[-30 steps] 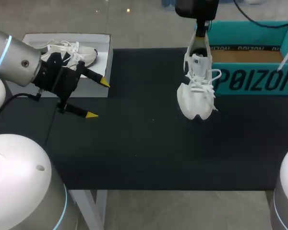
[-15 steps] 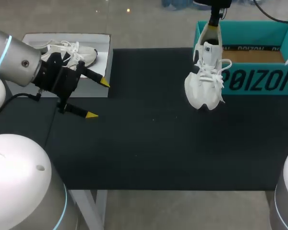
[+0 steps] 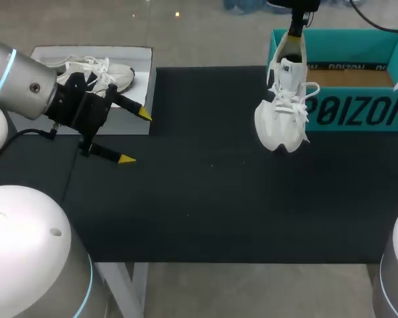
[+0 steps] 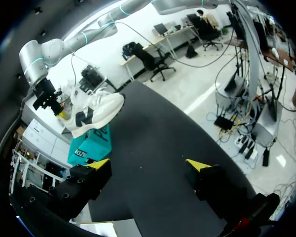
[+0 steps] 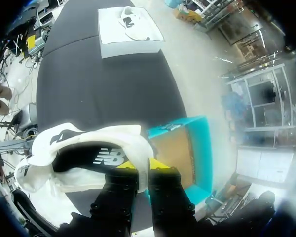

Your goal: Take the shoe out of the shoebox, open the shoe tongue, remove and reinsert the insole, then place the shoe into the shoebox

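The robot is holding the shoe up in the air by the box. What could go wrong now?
1. The right gripper pinches only the heel edge of the shoe, which hangs toe down, so it might slip and drop onto the table.
2. The loose laces dangle beside the shoebox wall and could snag on it.
3. The left gripper is open and far off, so it could not help.

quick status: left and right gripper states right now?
Left gripper: open, holding nothing.
Right gripper: shut on the white shoe, which hangs toe-down beside the teal shoebox.
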Available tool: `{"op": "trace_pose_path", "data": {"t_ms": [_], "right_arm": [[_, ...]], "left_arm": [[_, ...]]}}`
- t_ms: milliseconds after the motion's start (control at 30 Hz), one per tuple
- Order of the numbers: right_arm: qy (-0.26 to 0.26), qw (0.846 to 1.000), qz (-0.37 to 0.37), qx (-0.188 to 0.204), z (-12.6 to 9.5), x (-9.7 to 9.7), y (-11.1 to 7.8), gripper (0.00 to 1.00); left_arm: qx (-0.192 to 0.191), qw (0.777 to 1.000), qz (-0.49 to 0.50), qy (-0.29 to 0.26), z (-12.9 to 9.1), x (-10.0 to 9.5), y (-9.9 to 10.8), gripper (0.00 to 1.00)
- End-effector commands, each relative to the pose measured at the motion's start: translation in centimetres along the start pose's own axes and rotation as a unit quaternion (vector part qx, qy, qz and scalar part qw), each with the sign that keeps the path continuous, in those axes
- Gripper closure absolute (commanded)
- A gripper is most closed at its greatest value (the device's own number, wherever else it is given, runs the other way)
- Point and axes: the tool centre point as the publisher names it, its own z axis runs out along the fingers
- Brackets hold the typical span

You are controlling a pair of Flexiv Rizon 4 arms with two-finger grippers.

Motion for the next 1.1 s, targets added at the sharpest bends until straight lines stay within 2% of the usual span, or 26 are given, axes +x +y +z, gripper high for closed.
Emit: {"op": "trace_pose_path", "data": {"t_ms": [33, 167, 367, 567, 700, 767, 800, 1100], "right_arm": [[0.006, 1.0, 0.027, 0.005, -0.6, -1.4, -1.6, 1.0], [-0.007, 0.995, 0.093, 0.035, -0.8, -3.7, -4.7, 1.0], [-0.021, 0.983, 0.173, 0.059, -1.0, -5.2, -8.7, 1.0], [-0.026, 0.959, 0.277, 0.053, -1.2, -6.9, -12.2, 1.0], [-0.009, 0.94, 0.336, 0.056, -0.9, -8.5, -14.7, 1.0], [-0.036, 0.928, 0.361, 0.084, -0.6, -9.2, -16.0, 1.0], [-0.037, 0.929, 0.359, 0.077, -0.4, -9.5, -16.7, 1.0], [-0.037, 0.929, 0.359, 0.077, -0.4, -9.5, -16.7, 1.0]], "left_arm": [[-0.002, 1.0, 0.0, 0.001, 0.0, 0.0, -0.1, 0.0], [-0.002, 1.0, 0.0, 0.001, 0.0, 0.0, -0.1, 0.0], [-0.002, 1.0, 0.0, 0.001, 0.0, 0.0, -0.1, 0.0], [-0.002, 1.0, 0.0, 0.001, 0.0, 0.0, -0.1, 0.0], [-0.002, 1.0, 0.0, 0.001, 0.0, 0.0, -0.1, 0.0], [-0.002, 1.0, 0.0, 0.001, 0.0, 0.0, -0.1, 0.0], [-0.002, 1.0, 0.0, 0.001, 0.0, 0.0, -0.1, 0.0], [-0.002, 1.0, 0.0, 0.001, 0.0, 0.0, -0.1, 0.0]]}}
